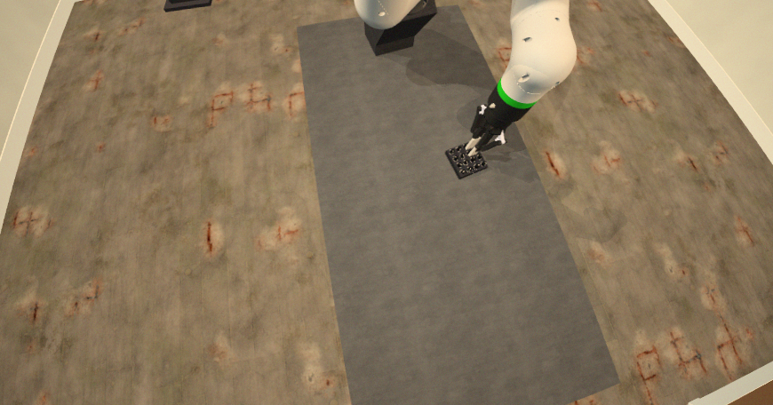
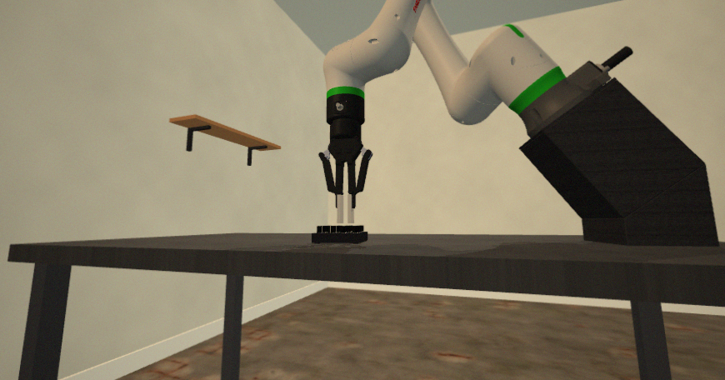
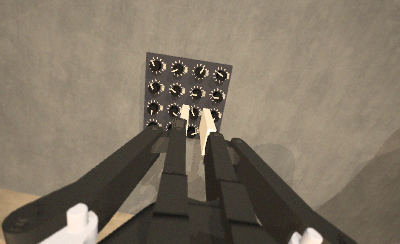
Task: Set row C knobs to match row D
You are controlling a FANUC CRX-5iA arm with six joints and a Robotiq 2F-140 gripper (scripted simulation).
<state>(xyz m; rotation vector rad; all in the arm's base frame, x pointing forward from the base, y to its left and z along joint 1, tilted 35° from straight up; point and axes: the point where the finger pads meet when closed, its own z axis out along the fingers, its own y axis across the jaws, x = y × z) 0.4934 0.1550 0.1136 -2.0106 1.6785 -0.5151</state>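
Box [image 1: 460, 174] [image 2: 339, 237] [image 3: 184, 78] sits upright directly below 1 end effector [image 1: 472, 146] [image 2: 345, 222] [image 3: 194, 117]

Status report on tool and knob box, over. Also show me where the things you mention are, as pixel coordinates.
Tool [image 1: 470, 152] [image 2: 345, 221] [image 3: 194, 117] slightly open, nothing gripped, over knob box [image 1: 464, 166] [image 2: 338, 237] [image 3: 186, 80]. Box flat on table [image 1: 405, 212] [image 2: 406, 255] [image 3: 309, 60]. Tool partly blocks wrist view.

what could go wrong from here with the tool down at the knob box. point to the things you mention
1. The knobs [image 1: 466, 160] [image 2: 329, 229] [image 3: 196, 93] stand close together, so lowering or turning the tool [image 1: 470, 150] [image 2: 345, 222] [image 3: 194, 117] might nudge a neighbour off its mark.
2. The tool covers part of the nearer knobs in the wrist view, so a white line there could be misread.
3. No clamp shows on the knob box [image 1: 458, 175] [image 2: 339, 237] [image 3: 186, 81]; a sideways push might slide it.
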